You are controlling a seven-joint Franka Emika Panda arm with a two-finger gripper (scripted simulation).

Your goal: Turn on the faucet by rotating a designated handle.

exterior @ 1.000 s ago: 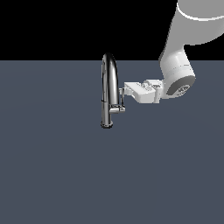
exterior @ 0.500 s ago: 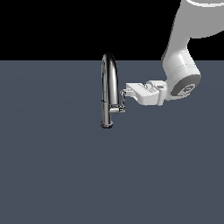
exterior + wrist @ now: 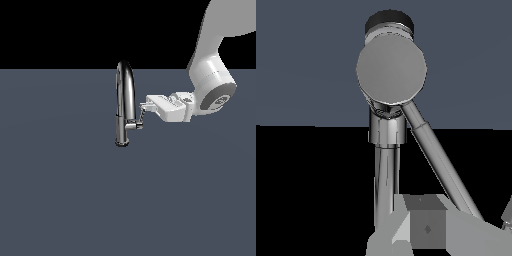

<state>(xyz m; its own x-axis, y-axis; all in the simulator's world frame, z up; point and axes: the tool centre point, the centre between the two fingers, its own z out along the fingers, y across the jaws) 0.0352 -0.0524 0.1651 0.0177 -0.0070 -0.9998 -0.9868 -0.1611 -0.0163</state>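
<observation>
One arm reaches in from the exterior view's right, its pincer (image 3: 145,106) right at the tip of the handle (image 3: 140,117) beside the faucet (image 3: 123,102) standing on the floor (image 3: 65,190). Clenched or released, I cannot tell. Contact looks made; the rotation itself seems largely left.

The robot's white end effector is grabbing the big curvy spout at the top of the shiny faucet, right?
Not quite. The white end effector is at the small handle on the side of the shiny faucet, not the curved spout on top. The exterior view shows it level with the lever, well below the arch.
</observation>
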